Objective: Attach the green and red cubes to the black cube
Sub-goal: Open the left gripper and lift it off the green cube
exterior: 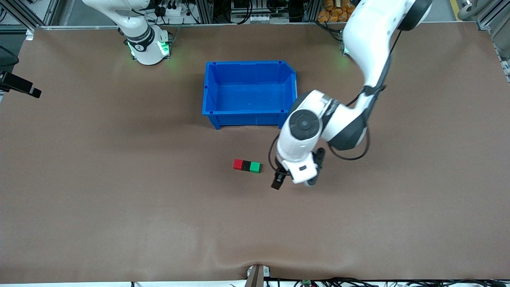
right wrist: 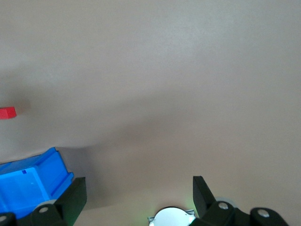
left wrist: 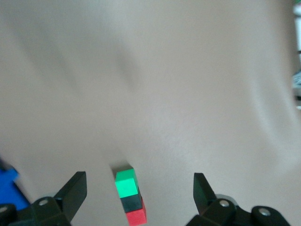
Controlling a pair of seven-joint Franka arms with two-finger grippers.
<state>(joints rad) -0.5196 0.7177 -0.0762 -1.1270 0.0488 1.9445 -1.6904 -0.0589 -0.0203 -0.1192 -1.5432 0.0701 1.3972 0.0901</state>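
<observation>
The red cube [exterior: 238, 164], black cube [exterior: 246, 165] and green cube [exterior: 255, 167] lie touching in one row on the table, black in the middle, nearer to the front camera than the blue bin. My left gripper [exterior: 281, 179] hangs open and empty beside the green end, toward the left arm's end of the table. In the left wrist view the green cube [left wrist: 126, 183], black cube [left wrist: 130, 203] and red cube [left wrist: 136, 217] show between the open fingers [left wrist: 75, 190] of the left gripper [left wrist: 140, 188]. My right gripper [right wrist: 139, 193] is open and empty, and waits high near its base; the red cube [right wrist: 7, 112] shows small there.
An empty blue bin [exterior: 247, 118] stands mid-table, farther from the front camera than the cubes; it also shows in the left wrist view [left wrist: 7, 188] and the right wrist view [right wrist: 28, 181]. The right arm's base [exterior: 147, 48] stands at the table's top edge.
</observation>
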